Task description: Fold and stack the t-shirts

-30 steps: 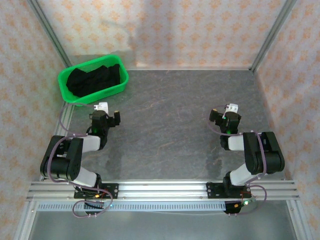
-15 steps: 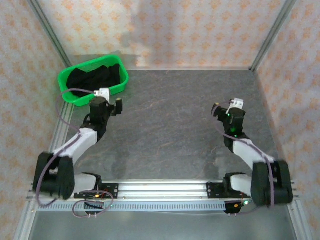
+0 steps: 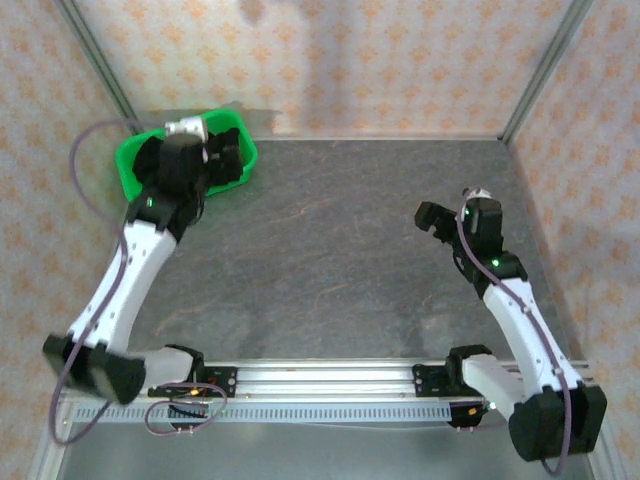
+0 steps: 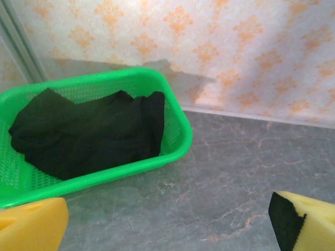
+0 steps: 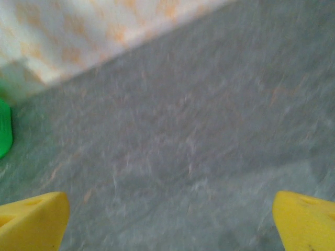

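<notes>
A grey, stone-patterned worktop lies bare across its middle, with two robot arms mounted along its near edge. At the far left corner sits a bright green mesh basket. Inside it, the black t-shirts lie crumpled together in one dark heap, none of them unfolded or stacked yet.

The left arm reaches out to the basket. The left gripper hangs over the worktop just in front of the basket's near rim, its yellow fingers spread wide and holding nothing. The right gripper hovers over bare worktop on the right side, well apart from the basket, also spread wide and empty; its wrist view is blurred.

Risks from here: because the shirts are tangled, a pinch could lift several at once. A finger could also snag the mesh or rim and drag or tip the light basket.
</notes>
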Controlling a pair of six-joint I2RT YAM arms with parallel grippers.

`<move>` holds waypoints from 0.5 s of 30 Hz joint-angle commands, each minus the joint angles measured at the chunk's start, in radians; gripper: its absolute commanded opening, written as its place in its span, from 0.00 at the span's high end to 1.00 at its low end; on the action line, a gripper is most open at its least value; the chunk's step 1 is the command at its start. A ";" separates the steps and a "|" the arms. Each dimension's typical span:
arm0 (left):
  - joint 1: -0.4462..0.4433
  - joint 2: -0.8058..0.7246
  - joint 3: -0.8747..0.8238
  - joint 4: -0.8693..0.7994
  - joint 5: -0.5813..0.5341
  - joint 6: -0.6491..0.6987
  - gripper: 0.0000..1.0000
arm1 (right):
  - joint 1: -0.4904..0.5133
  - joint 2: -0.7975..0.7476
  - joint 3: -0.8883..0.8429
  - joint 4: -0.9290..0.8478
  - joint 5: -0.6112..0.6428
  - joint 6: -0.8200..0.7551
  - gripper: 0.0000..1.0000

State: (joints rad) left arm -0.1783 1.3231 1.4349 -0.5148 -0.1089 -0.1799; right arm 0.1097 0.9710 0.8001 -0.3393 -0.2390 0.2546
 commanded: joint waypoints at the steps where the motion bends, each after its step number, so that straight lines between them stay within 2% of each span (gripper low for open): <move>1: 0.054 0.212 0.251 -0.302 0.029 -0.016 0.00 | 0.025 0.095 0.121 -0.146 -0.077 0.087 0.01; 4: 0.109 0.439 0.513 -0.406 0.082 -0.023 0.00 | 0.070 0.207 0.253 -0.230 -0.073 0.097 0.01; 7: 0.142 0.655 0.752 -0.475 0.083 -0.015 0.02 | 0.141 0.311 0.365 -0.290 -0.058 0.107 0.03; 10: 0.169 0.840 0.962 -0.544 0.096 -0.015 0.08 | 0.232 0.377 0.453 -0.326 -0.050 0.137 0.03; 11: 0.178 0.889 1.015 -0.557 0.107 -0.017 0.11 | 0.264 0.400 0.477 -0.337 -0.045 0.148 0.04; 15: 0.201 0.979 1.028 -0.503 0.119 -0.043 0.23 | 0.358 0.458 0.529 -0.346 -0.043 0.205 0.06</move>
State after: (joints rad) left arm 0.0109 2.2875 2.4145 -0.9482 -0.0071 -0.2100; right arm 0.4225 1.4048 1.2900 -0.6178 -0.2893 0.3977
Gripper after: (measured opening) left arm 0.779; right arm 0.948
